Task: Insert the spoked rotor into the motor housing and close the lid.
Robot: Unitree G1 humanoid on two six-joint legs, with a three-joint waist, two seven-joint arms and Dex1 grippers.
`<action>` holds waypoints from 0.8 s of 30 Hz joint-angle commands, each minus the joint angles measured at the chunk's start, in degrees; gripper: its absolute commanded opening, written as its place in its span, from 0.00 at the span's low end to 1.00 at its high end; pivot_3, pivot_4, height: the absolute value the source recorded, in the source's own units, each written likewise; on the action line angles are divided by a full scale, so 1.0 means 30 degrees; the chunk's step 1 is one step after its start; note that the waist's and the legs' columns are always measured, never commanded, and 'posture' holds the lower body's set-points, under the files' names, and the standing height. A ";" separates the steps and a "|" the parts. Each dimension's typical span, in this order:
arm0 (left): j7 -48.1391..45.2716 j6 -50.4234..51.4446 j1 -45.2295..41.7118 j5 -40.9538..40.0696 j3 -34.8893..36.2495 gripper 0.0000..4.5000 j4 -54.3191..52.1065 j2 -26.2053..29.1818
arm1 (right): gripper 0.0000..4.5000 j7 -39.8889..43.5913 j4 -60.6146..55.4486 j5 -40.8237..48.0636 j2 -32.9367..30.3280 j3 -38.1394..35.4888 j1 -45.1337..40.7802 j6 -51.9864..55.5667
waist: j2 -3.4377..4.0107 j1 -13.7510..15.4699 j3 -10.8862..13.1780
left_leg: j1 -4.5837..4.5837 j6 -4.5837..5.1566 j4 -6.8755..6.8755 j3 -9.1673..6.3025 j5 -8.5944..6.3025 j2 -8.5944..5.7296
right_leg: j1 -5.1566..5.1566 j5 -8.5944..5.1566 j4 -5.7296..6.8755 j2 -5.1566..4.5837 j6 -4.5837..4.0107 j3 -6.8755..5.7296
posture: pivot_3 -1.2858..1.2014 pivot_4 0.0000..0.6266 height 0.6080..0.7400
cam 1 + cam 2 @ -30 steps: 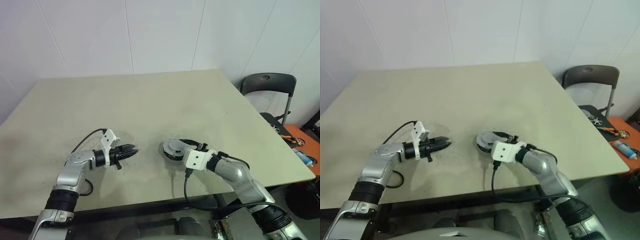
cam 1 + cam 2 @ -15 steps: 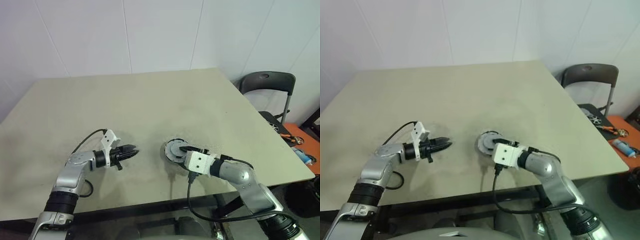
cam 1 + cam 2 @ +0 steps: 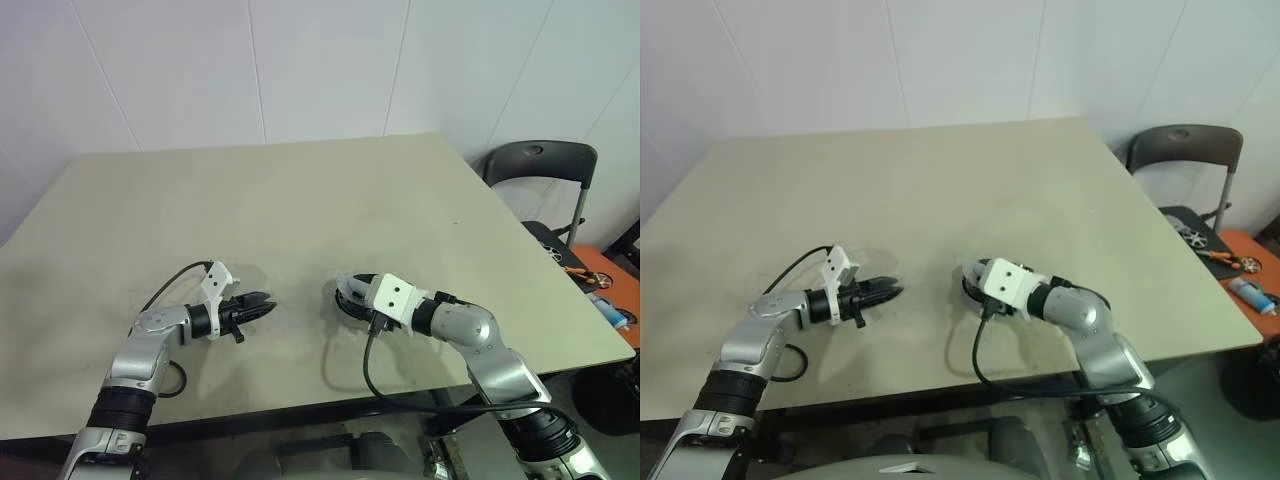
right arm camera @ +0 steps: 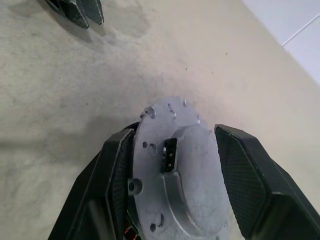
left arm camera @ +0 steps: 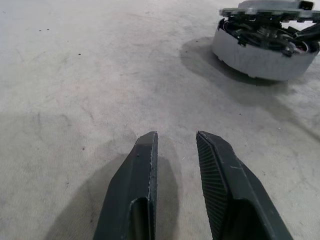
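**Between the right jaws: housing lifted, lid side to the camera**

Between the two black fingers [image 4: 247,172] of the right gripper [image 4: 172,170] sits the motor housing [image 4: 175,175], and the grip looks firm: one pad on each side of the round body, jaws spread wide around it. The wrist view faces a flat grey plate with small holes and a little connector slot, a glint of copper just peeking out beneath. From the left wrist, the same housing [image 5: 262,42] appears as a short silver drum with dark parts and windings on show, a shadow beneath it on the table [image 3: 300,200]. Whether the spoked rotor is already seated inside cannot be told.

Over on the left, the left gripper [image 5: 175,145] hangs low over bare tabletop, its fingers [image 5: 145,165] a narrow gap apart and holding nothing, well apart from the housing.

Moving outward, the right forearm reaches in from the near edge, wrist angled inward and slightly down. The left arm mirrors it, pointing across toward the housing.

Judging by this, the step in hand is handling the housing itself. Next, it needs a steady, level placement so the open side can be worked on.
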 commanded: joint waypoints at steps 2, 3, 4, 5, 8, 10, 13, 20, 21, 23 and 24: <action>-0.0001 -0.0382 -0.0249 -0.0048 0.0083 0.29 0.0056 0.0112 | 0.60 0.1374 -0.1816 0.3219 0.0614 -0.0619 -0.0389 0.4187 | 0.0000 -0.0021 0.0001 | 0.0000 0.0000 0.0001 0.0000 0.0000 0.0000 | 0.0000 0.0000 0.0001 -0.0001 0.0000 0.0000 | 0.52 0.00 1.00; -0.0008 -0.0435 -0.0278 -0.0010 0.0068 0.29 0.0161 0.0113 | 0.60 0.1538 -0.2074 0.4030 0.0846 -0.0813 -0.0604 0.5393 | 0.0002 -0.0044 0.0002 | 0.0000 0.0000 0.0001 0.0000 0.0000 0.0000 | 0.0000 0.0000 0.0003 0.0000 0.0000 0.0000 | 0.52 0.00 1.00; -0.0018 -0.0493 -0.0302 0.0025 0.0052 0.29 0.0269 0.0116 | 0.60 0.1797 -0.2345 0.4863 0.0956 -0.0976 -0.0863 0.6617 | 0.0008 -0.0048 0.0005 | 0.0001 0.0001 -0.0001 -0.0001 0.0000 0.0000 | -0.0003 0.0001 0.0006 0.0002 -0.0001 0.0001 | 0.52 0.00 1.00; -0.0023 -0.0541 -0.0316 0.0068 0.0030 0.29 0.0363 0.0129 | 0.60 0.2001 -0.2552 0.5491 0.0990 -0.1108 -0.1091 0.7428 | 0.0016 -0.0041 0.0010 | -0.0001 0.0001 0.0000 -0.0001 0.0000 0.0000 | -0.0008 0.0002 0.0008 0.0002 0.0001 0.0001 | 0.52 0.00 1.00; -0.0066 -0.0745 -0.0388 0.0246 -0.0040 0.29 0.0773 0.0217 | 0.60 0.1799 -0.2731 0.7658 0.1661 -0.2026 -0.2152 1.0255 | 0.0018 -0.0035 0.0010 | -0.0035 0.0001 0.0028 -0.0001 0.0001 -0.0005 | -0.0028 0.0010 0.0004 -0.0004 0.0005 0.0004 | 0.52 0.00 1.00; -0.0073 -0.0878 -0.0388 0.0311 -0.0060 0.29 0.0983 0.0254 | 0.60 0.1216 -0.2457 0.8439 0.2143 -0.2643 -0.2886 1.1263 | 0.0016 -0.0045 0.0008 | -0.0064 0.0002 0.0043 -0.0001 0.0001 -0.0012 | -0.0051 0.0017 0.0001 -0.0011 0.0003 0.0008 | 0.52 0.00 1.00; -0.0113 -0.1095 -0.0298 0.0388 -0.0061 0.29 0.1176 0.0305 | 0.60 0.0619 -0.1852 0.8213 0.1986 -0.2682 -0.3412 1.0831 | 0.0023 -0.0045 -0.0002 | -0.0225 0.0006 0.0086 -0.0001 0.0002 -0.0044 | -0.0183 0.0058 0.0002 -0.0036 0.0038 0.0026 | 0.52 0.00 1.00; -0.0203 -0.1380 -0.0164 0.0258 0.0095 0.29 0.1343 0.0309 | 0.60 0.0208 -0.1564 0.6987 0.0246 -0.2096 -0.2425 0.8669 | 0.0037 -0.0167 -0.0015 | -0.0614 0.0076 0.0300 0.0097 -0.0025 -0.0296 | -0.0535 0.0264 0.0010 -0.0282 0.0216 0.0163 | 0.52 0.00 1.00; -0.0217 -0.1451 -0.0180 0.0162 0.0177 0.29 0.1363 0.0276 | 0.60 -0.0129 -0.1626 0.6431 -0.0067 -0.1977 -0.1979 0.8097 | 0.0034 -0.0182 -0.0017 | -0.0626 0.0077 0.0336 0.0143 -0.0025 -0.0340 | -0.0534 0.0282 -0.0002 -0.0334 0.0247 0.0203 | 0.52 0.00 1.00; -0.0273 -0.1538 -0.0256 -0.0021 0.0314 0.29 0.1435 0.0242 | 0.60 -0.0466 -0.1975 0.6037 -0.0364 -0.1850 -0.1167 0.7460 | 0.0029 -0.0212 -0.0019 | -0.0628 0.0083 0.0371 0.0275 -0.0022 -0.0413 | -0.0534 0.0340 -0.0052 -0.0389 0.0354 0.0360 | 0.52 0.00 1.00; -0.0317 -0.1557 -0.0299 -0.0123 0.0363 0.29 0.1450 0.0239 | 0.60 -0.0563 -0.2333 0.5927 -0.0463 -0.1782 -0.0647 0.7144 | 0.0027 -0.0238 -0.0020 | -0.0628 0.0090 0.0384 0.0359 -0.0020 -0.0436 | -0.0533 0.0360 -0.0103 -0.0405 0.0384 0.0445 | 0.52 0.00 1.00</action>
